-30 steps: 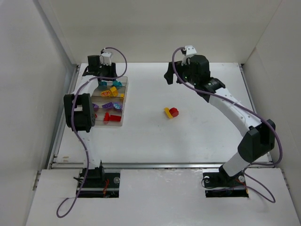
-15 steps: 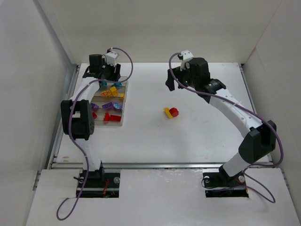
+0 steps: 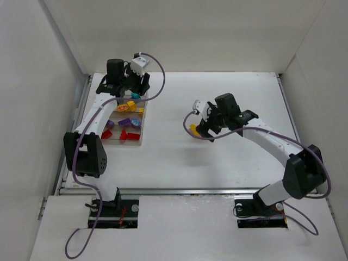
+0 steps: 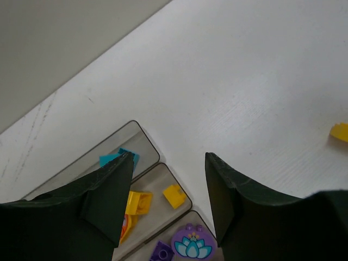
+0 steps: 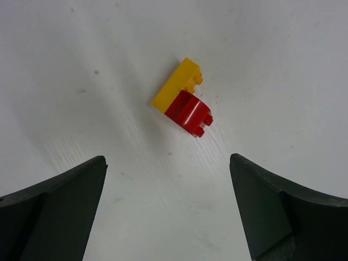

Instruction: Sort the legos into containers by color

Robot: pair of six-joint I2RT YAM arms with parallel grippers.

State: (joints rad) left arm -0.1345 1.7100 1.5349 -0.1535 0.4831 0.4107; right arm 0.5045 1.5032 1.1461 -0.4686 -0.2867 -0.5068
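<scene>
The clear organizer point(image 3: 144, 123) lies at the left and holds sorted legos: teal point(image 4: 117, 159), yellow point(image 4: 174, 196), purple point(image 4: 191, 243) and red point(image 3: 122, 135), each colour in its own compartment. A joined yellow-and-red cluster point(image 5: 182, 101) lies on the table mid-right; only its yellow end point(image 3: 192, 129) shows in the top view. My right gripper point(image 5: 167, 159) is open and empty, hovering just short of the cluster point(image 3: 203, 126). My left gripper point(image 4: 168, 157) is open and empty above the organizer's far end point(image 3: 136, 89).
White walls enclose the table on the left, back and right. The organizer lies close to the left wall. The cluster also shows at the right edge of the left wrist view point(image 4: 340, 132). A metal rail point(image 3: 185, 190) runs along the near edge.
My right gripper has come down and forward from the back of the table to just over the yellow-and-red cluster. My left gripper has shifted right and up over the organizer's far end.
</scene>
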